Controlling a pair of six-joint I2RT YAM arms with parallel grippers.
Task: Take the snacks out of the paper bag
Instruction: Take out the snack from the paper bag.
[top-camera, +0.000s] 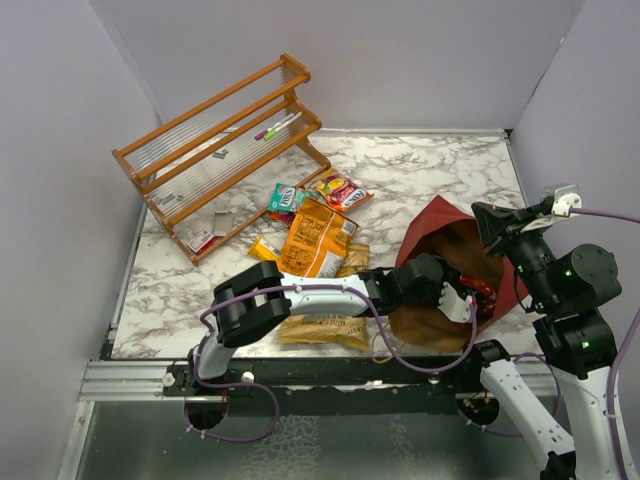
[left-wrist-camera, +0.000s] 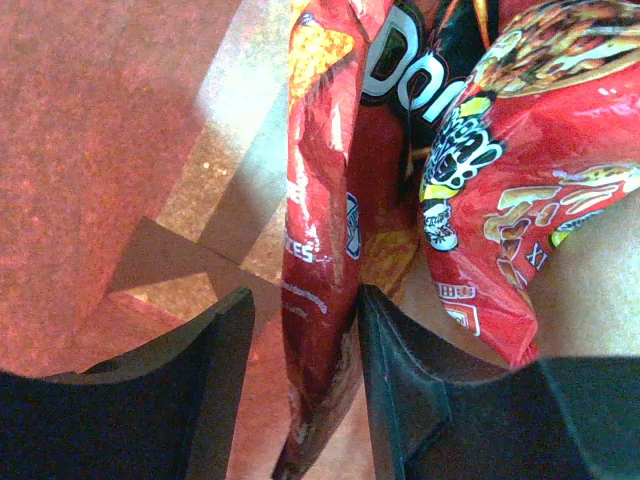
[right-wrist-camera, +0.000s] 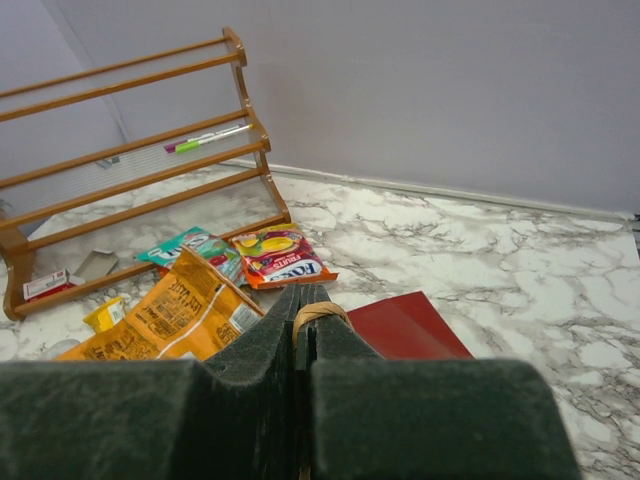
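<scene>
The dark red paper bag (top-camera: 428, 228) lies on its side at the right, its mouth towards the arms. My left gripper (top-camera: 460, 298) reaches into the mouth. In the left wrist view it (left-wrist-camera: 305, 300) is open, its jaws either side of the edge of a red Doritos bag (left-wrist-camera: 325, 230); the right finger touches it and the left stands apart. Another red snack packet (left-wrist-camera: 530, 190) lies beside it on the brown inside. My right gripper (right-wrist-camera: 303, 300) is shut on the bag's twisted paper handle (right-wrist-camera: 318, 312), at the bag's upper edge (top-camera: 487, 222).
Snacks lie on the marble left of the bag: an orange chip bag (top-camera: 315, 240), a green packet (top-camera: 285, 197), a red-and-yellow fruit packet (top-camera: 338, 188), a small yellow packet (top-camera: 262, 248) and a tan packet (top-camera: 322, 328). A slatted wooden rack (top-camera: 220, 150) with markers stands at the back left.
</scene>
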